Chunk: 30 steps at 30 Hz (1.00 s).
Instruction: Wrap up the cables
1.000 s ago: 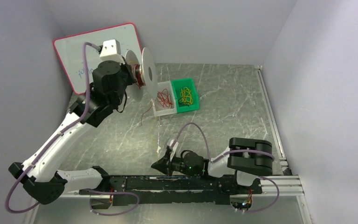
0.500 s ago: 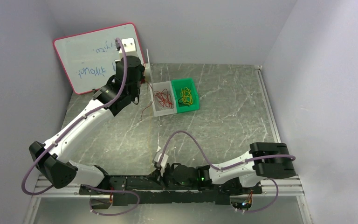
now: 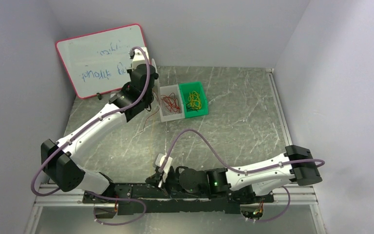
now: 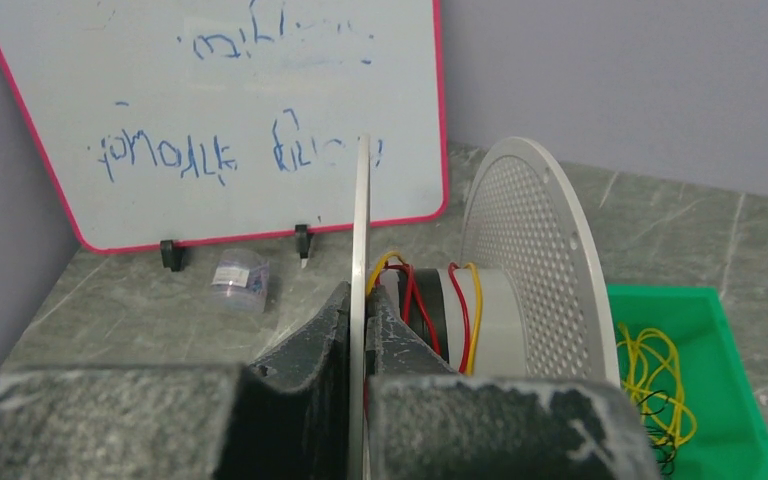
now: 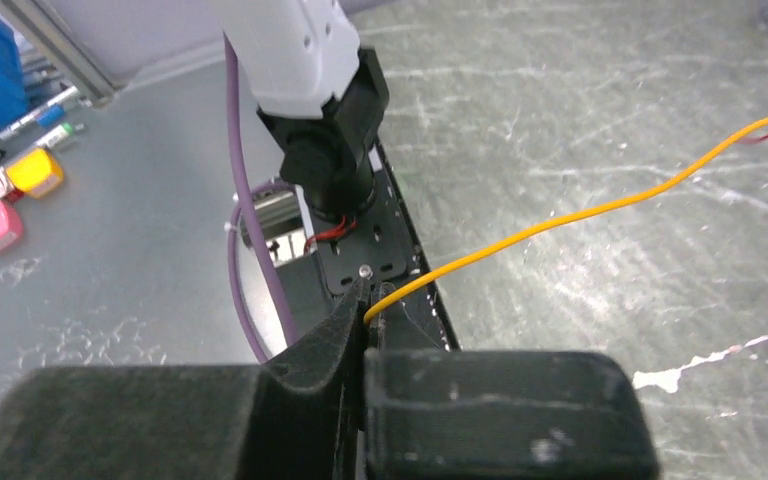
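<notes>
Two grippers, both closed on something. The left gripper (image 4: 358, 300), at the lower centre of its wrist view, pinches the thin near disc of the white spool (image 4: 535, 250) between its jaws. Red and yellow cables (image 4: 460, 310) are wound round the spool's hub, between the two discs. The right gripper (image 5: 365, 305) clamps one yellow cable (image 5: 580, 212) at its very tip; this cable runs off to the upper right of that frame, over the grey table (image 5: 610, 100). Overhead, more red cables lie in a white bin (image 3: 171, 117) and yellow ones in the adjoining green bin (image 3: 197, 114), upper centre, right of the whiteboard (image 3: 97, 58).
</notes>
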Motion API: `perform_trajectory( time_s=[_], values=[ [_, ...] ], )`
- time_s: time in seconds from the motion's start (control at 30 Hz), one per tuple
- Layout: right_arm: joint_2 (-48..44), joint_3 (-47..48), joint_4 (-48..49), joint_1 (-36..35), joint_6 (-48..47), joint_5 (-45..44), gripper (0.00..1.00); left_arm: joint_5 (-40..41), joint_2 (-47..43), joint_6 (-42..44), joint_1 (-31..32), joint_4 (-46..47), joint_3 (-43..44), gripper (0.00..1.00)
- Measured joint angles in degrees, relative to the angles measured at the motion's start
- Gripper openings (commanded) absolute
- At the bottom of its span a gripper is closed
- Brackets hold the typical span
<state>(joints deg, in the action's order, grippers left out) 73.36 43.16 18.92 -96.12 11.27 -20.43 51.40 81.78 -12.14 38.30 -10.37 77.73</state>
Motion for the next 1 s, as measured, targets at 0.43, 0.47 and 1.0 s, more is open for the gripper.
perform_trajectory(
  time_s=[0.43, 0.47, 1.0],
  values=[
    [-3.43, 20.96, -20.83, 0.0, -5.55, -8.24, 0.0, 2.01, -0.52, -5.97, 0.85, 0.24, -9.2, 0.07],
    [-3.43, 22.86, -22.47, 0.0, -6.29, -9.16, 0.0, 2.05, -0.7, -6.32, 1.03, 0.13, -9.53, 0.07],
    [-3.85, 36.5, -35.54, 15.3, -16.13, -7.69, 0.0, 4.0, -10.43, -15.13, 9.14, -5.33, -19.28, 0.07]
  ],
)
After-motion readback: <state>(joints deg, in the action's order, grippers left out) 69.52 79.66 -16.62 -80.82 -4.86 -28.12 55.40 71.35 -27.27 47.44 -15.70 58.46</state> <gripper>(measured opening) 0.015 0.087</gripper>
